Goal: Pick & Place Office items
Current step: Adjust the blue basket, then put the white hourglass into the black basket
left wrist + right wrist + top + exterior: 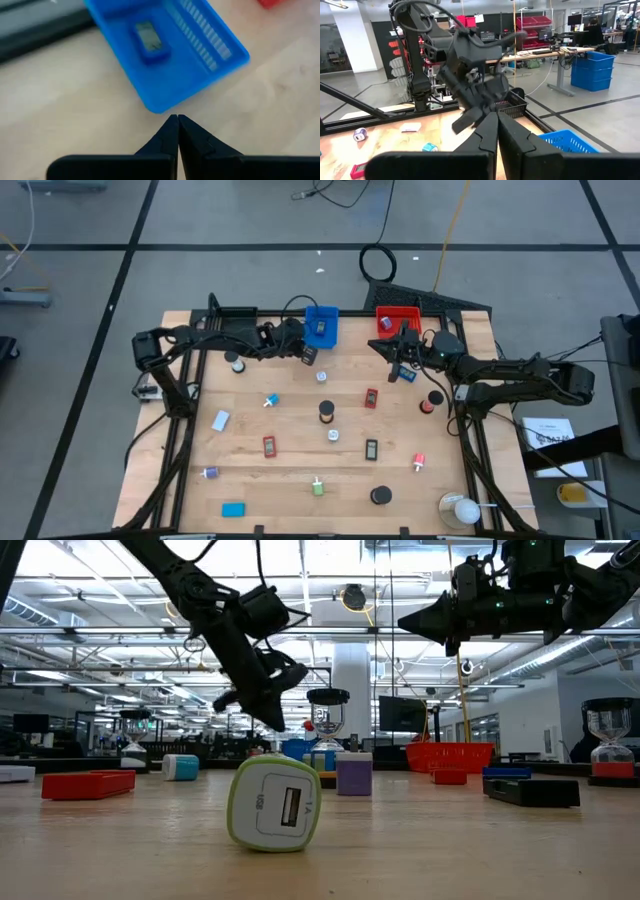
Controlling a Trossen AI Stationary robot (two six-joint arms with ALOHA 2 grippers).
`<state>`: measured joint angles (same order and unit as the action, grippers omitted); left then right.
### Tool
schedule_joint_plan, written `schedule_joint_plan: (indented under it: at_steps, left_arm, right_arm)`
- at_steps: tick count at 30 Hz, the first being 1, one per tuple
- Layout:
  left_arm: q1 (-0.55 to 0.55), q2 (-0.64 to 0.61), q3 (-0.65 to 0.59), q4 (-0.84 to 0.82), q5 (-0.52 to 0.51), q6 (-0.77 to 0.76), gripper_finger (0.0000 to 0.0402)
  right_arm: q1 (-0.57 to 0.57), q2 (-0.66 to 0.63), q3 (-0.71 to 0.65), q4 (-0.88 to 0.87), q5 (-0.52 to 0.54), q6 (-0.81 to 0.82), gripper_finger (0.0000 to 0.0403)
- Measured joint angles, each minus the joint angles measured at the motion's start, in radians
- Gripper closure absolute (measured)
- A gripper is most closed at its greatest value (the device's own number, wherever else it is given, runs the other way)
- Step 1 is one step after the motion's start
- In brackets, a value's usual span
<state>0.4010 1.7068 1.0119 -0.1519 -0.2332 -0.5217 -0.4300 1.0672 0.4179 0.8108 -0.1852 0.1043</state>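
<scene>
Inside blue bin [220, 47], seemingly 1 blue block [150, 42].

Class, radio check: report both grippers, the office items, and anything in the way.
Left gripper shut, empty, beside the blue bin. Right gripper shut, empty, near the red bin. One blue item in the blue bin, another item in the red bin; the rest scattered on the table. No obstruction visible.

Your two arms are black, jointed tubes with black cables looping along them. The left gripper [177, 120] ends in two matte black, wedge-shaped fingers tapering to points. The right gripper [496, 117] carries the same dark, angular fingers.
</scene>
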Motion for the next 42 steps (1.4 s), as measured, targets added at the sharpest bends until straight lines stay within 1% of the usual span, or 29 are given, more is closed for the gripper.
schedule_joint_plan:
  at_steps: [3, 6, 13, 17, 23, 26, 29, 33, 36, 39, 40, 42]
  left_arm:
    - [0.001, -0.010, 0.000, -0.043, -0.063, -0.018, 0.0399]
    - [0.001, 0.007, 0.000, -0.021, -0.075, -0.036, 0.0395]
    - [0.005, 0.086, -0.001, 0.051, -0.071, -0.055, 0.0398]
    - [0.005, 0.089, -0.001, 0.084, -0.064, -0.056, 0.0392]
    - [0.005, 0.089, 0.000, 0.119, -0.040, -0.057, 0.0397]
    - [0.002, 0.089, 0.000, 0.121, -0.037, -0.053, 0.0390]
    - [0.001, 0.083, 0.000, 0.107, -0.012, -0.041, 0.0393]
    - [-0.014, 0.035, 0.000, 0.012, -0.001, 0.005, 0.0397]
    - [-0.045, -0.043, -0.001, -0.072, -0.002, 0.085, 0.0391]
    - [-0.100, -0.147, -0.001, -0.146, -0.002, 0.172, 0.0395]
    - [-0.118, -0.181, 0.000, -0.160, 0.001, 0.173, 0.0397]
    - [-0.151, -0.247, 0.000, -0.196, 0.040, 0.139, 0.0398]
  right_arm:
    - [0.000, 0.000, 0.000, 0.000, 0.000, 0.000, 0.0397]
    - [0.000, 0.000, 0.000, 0.000, 0.000, 0.000, 0.0397]
    - [0.000, 0.000, 0.000, 0.000, 0.000, 0.000, 0.0397]
    - [0.000, 0.000, 0.001, 0.001, 0.000, 0.000, 0.0397]
    - [0.000, 0.000, 0.001, 0.000, 0.000, 0.000, 0.0397]
    - [0.000, 0.000, 0.001, 0.000, 0.000, 0.000, 0.0397]
    - [0.000, 0.000, 0.001, 0.000, 0.000, 0.000, 0.0397]
    - [0.000, 0.000, 0.001, 0.000, 0.000, 0.000, 0.0397]
    - [0.000, 0.000, 0.001, 0.000, 0.000, 0.000, 0.0397]
    - [0.000, 0.000, 0.001, 0.000, 0.000, 0.000, 0.0397]
    - [0.000, 0.000, 0.001, -0.001, 0.000, 0.000, 0.0397]
    - [0.000, 0.000, 0.001, 0.000, 0.000, 0.000, 0.0397]
